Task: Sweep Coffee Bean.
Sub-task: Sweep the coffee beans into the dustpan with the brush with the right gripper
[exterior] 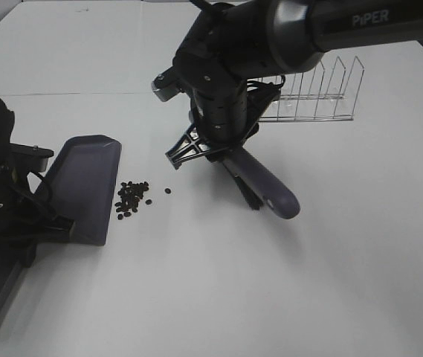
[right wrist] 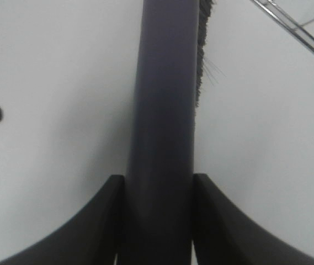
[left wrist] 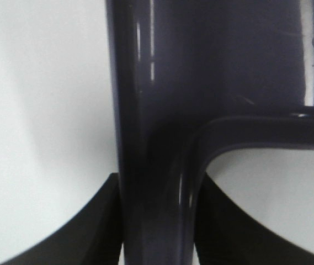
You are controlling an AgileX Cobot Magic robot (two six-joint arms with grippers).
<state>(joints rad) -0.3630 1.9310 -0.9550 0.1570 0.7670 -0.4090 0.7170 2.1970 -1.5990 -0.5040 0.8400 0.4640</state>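
Right gripper (right wrist: pixel 159 185) has its jaws pinched on the handle of a purple brush (exterior: pixel 270 192) held low over the white table (exterior: pixel 285 282). Left gripper (left wrist: pixel 159 221) is clamped on the dustpan (exterior: pixel 85 178) handle. Coffee beans (exterior: pixel 131 197) lie clustered on the table just beside the dustpan's lip. One stray bean (exterior: pixel 168 190) sits apart, toward the brush. Wire rack (exterior: pixel 311 97) stands behind.

Only legible txt: white "PiPER" on the rt arm (exterior: pixel 323 28).
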